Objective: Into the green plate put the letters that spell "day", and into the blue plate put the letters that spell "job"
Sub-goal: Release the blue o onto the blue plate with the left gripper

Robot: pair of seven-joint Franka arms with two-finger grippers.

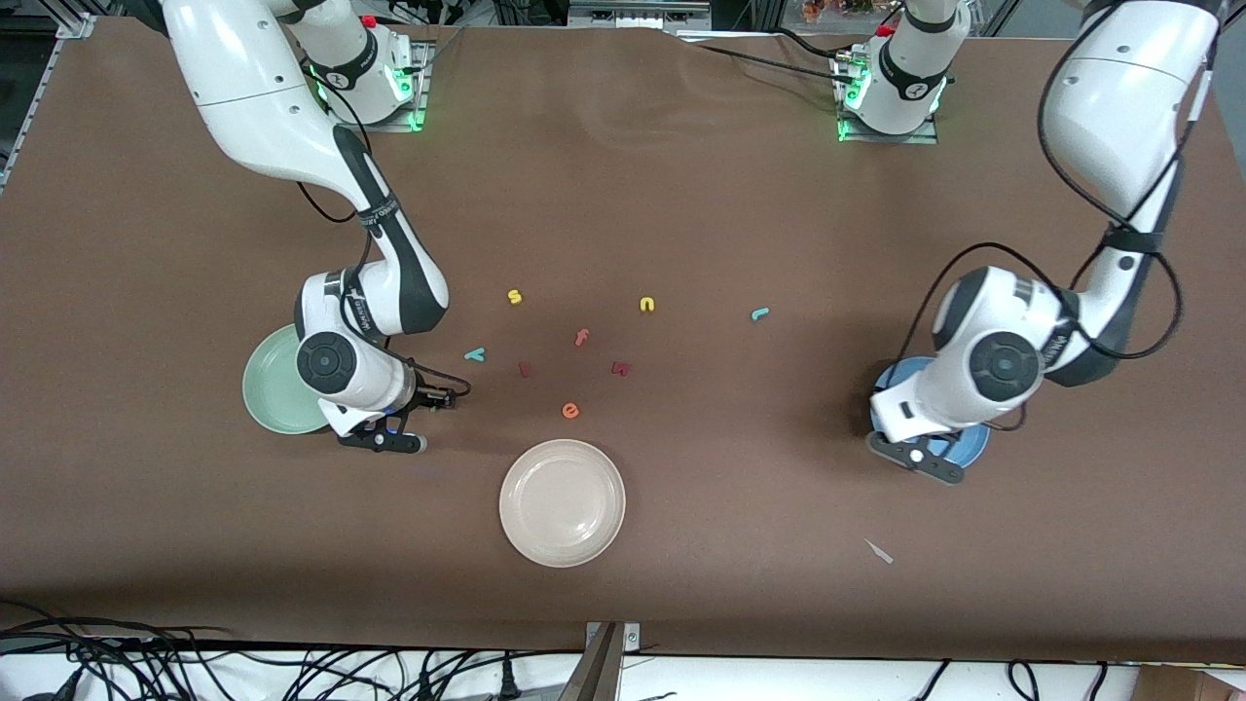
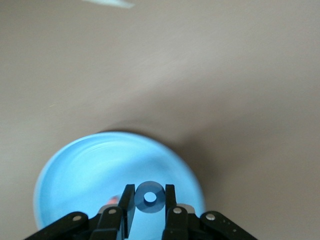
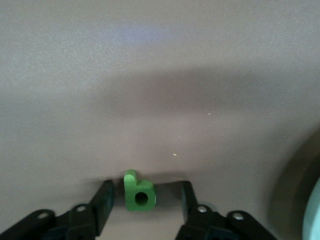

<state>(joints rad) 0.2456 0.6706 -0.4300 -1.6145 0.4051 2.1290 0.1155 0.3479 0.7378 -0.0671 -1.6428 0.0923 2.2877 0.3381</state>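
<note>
While the right gripper (image 3: 145,200) straddles the green a (image 3: 138,192) on the table, at three o'clock of the green plate (image 1: 277,389), fingers partly apart and not yet touching, closure should be centred. The left gripper (image 2: 150,202) is clamped on the blue o (image 2: 149,197) over the blue plate (image 2: 80,170).

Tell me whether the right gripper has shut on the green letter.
Not yet: the right gripper straddles the green letter, gaps showing at both fingers.
</note>
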